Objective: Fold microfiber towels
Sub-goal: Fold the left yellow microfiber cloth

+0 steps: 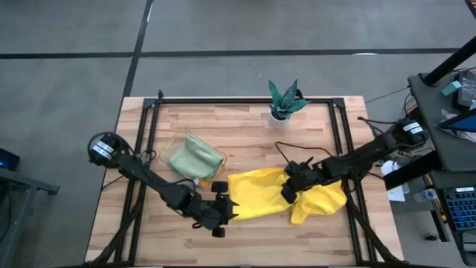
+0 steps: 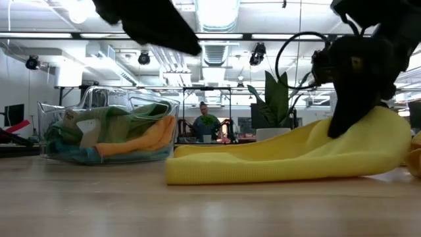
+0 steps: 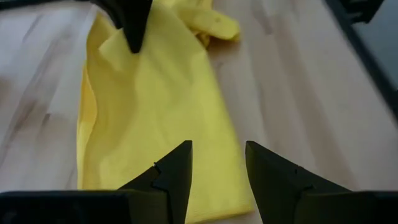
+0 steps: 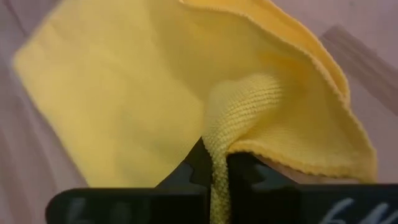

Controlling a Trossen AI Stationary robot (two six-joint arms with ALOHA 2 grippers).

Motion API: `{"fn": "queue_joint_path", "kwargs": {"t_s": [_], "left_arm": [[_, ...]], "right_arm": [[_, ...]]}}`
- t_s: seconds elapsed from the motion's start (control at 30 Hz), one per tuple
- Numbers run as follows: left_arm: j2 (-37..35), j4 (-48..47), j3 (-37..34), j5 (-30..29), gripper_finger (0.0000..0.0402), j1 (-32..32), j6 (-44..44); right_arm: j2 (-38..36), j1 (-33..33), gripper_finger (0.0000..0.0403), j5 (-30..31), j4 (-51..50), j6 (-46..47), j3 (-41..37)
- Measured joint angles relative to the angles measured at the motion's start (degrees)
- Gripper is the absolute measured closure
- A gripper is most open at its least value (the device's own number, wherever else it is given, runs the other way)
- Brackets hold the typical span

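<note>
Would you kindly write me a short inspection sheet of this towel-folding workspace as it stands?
Surface: wooden table, bare at the front.
Job's things: yellow towel spread at centre-front; folded towels, pale green towel on top, in the clear tray.
Clutter: potted plant at the back edge.
Grippers: right gripper shut on a pinched fold of the yellow towel; left gripper open over the towel's other end.
Cables: black cable looping by the right arm.
Surroundings: open workroom; a person seated far behind.
</note>
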Motion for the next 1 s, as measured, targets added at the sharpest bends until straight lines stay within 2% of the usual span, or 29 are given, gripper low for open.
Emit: {"fn": "queue_joint_path", "kwargs": {"t_s": [0.2,0.43,0.67,0.93,1.0], "left_arm": [[-3.6,-1.4,-0.1,-0.2,0.0268,-1.6,-0.1],[-7.6,-3.3,-0.4,-0.4,0.0268,-4.0,-1.5],[-8.9,-3.3,-0.8,-2.2,0.0268,-7.0,-1.6],[-8.9,-4.0,-1.0,-3.0,0.0268,-9.7,-5.1],[-9.0,-6.9,-1.0,-3.1,0.0268,-10.4,-8.0]], "right_arm": [[-2.3,0.0,0.0394,0.2,0.8,1.5,0.3],[0.8,0.0,0.0394,0.6,4.1,0.6,3.1],[8.6,-1.1,0.0394,0.7,6.0,-4.6,10.3],[20.2,-3.0,0.0391,0.7,3.5,-13.4,23.2],[23.0,-3.0,0.0392,0.8,1.6,-15.1,26.9]]}}
